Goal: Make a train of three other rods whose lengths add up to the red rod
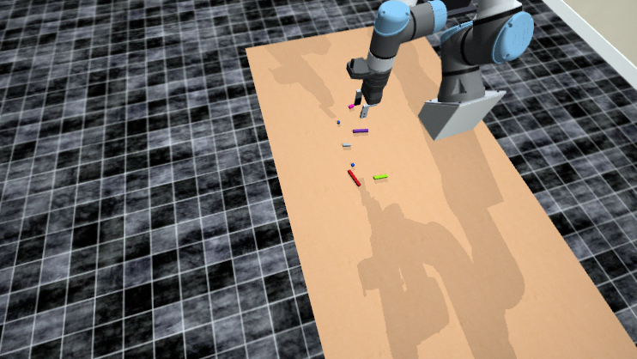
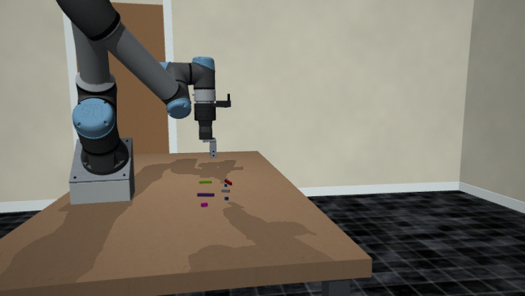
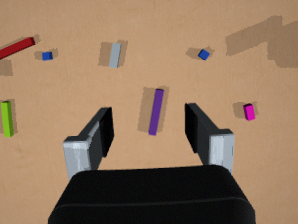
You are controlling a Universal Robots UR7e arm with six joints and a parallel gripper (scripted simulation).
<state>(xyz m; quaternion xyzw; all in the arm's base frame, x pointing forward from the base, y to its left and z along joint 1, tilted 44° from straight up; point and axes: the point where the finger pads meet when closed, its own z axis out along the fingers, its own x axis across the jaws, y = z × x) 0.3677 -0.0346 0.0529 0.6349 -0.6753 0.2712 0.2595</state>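
Hovering above worktop [image 1: 312,200] [image 2: 165,235] [image 3: 150,15] with pincer [image 1: 360,110] [image 2: 213,156] [image 3: 148,120] wide open, gripping nothing. Seen below in wrist view: purple rod [image 1: 360,130] [image 2: 205,195] [image 3: 156,112], probably spare, like grey rod [image 1: 346,144] [image 2: 225,190] [image 3: 115,55] and magenta rod [image 1: 351,106] [image 2: 204,205] [image 3: 249,112]. Needed, by lengths: first blue rod [image 1: 338,122] [image 2: 226,198] [image 3: 203,54], nearer magenta; second blue rod [image 1: 352,165] [image 2: 225,185] [image 3: 47,56], just beside red rod [image 1: 354,178] [image 2: 228,182] [image 3: 17,48]; lime rod [image 1: 380,177] [image 2: 205,182] [image 3: 7,119], well apart from both. Not yet joined anywhere. Left to do: pick, align, close gaps, release, keep spares away.
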